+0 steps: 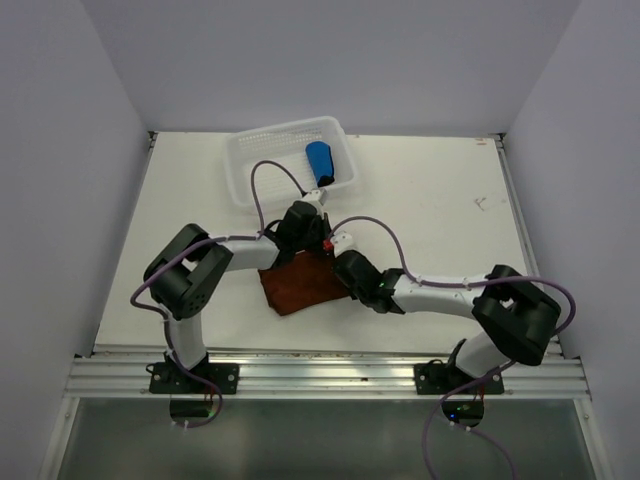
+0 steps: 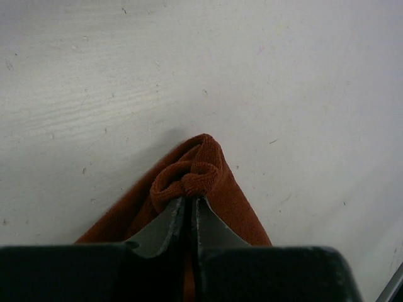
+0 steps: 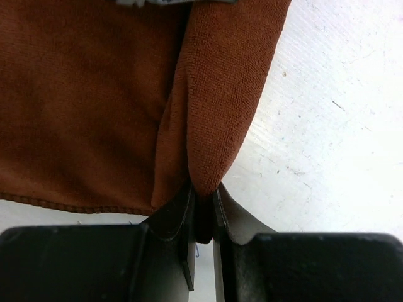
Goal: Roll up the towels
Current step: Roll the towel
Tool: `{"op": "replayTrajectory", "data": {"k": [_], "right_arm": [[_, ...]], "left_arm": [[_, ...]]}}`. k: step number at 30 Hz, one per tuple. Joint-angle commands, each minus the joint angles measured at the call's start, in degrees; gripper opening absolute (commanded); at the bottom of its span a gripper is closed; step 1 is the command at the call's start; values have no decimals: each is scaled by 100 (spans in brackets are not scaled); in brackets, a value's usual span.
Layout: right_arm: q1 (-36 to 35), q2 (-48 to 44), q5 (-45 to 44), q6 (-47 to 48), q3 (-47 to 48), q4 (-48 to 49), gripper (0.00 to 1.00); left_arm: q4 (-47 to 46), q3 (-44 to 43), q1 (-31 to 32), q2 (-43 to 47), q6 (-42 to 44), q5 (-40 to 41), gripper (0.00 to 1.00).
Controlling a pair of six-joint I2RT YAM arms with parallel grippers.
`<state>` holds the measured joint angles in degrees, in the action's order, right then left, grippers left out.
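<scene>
Rust-brown towel is lying around the middle of the table, a bit toward the near edge. Left gripper is clamped on a bunched-up corner of it, and right gripper is pinching a fold too. Blue towel sits rolled up in the white basket by the far edge.

The blue cloth towel lay in the white mesh basket, behind the rust-brown towel on the bench.
</scene>
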<state>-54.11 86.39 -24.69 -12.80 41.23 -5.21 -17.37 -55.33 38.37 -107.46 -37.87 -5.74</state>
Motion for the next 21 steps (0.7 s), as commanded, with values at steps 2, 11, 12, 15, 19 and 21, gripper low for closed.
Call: {"op": "replayTrajectory", "data": {"k": [2, 11, 12, 15, 19, 21], "right_arm": [[-275, 246, -1159, 392, 192, 3, 0], [-1251, 1125, -2163, 717, 719, -225, 0], [-1365, 1187, -2207, 717, 746, -243, 0], [-1488, 1398, -2312, 787, 825, -287, 0], [-1524, 1556, -2348, 919, 904, -410, 0], [-1550, 1635, -2409, 972, 1009, -506, 0]], "left_arm": [[-30, 128, -23, 506, -98, 222, 0], [75, 400, -49, 700, -159, 345, 0], [67, 444, -49, 700, -168, 328, 0], [23, 514, -58, 683, -195, 266, 0], [40, 620, -58, 709, -247, 284, 0], [66, 690, -66, 823, -265, 336, 4]]}}
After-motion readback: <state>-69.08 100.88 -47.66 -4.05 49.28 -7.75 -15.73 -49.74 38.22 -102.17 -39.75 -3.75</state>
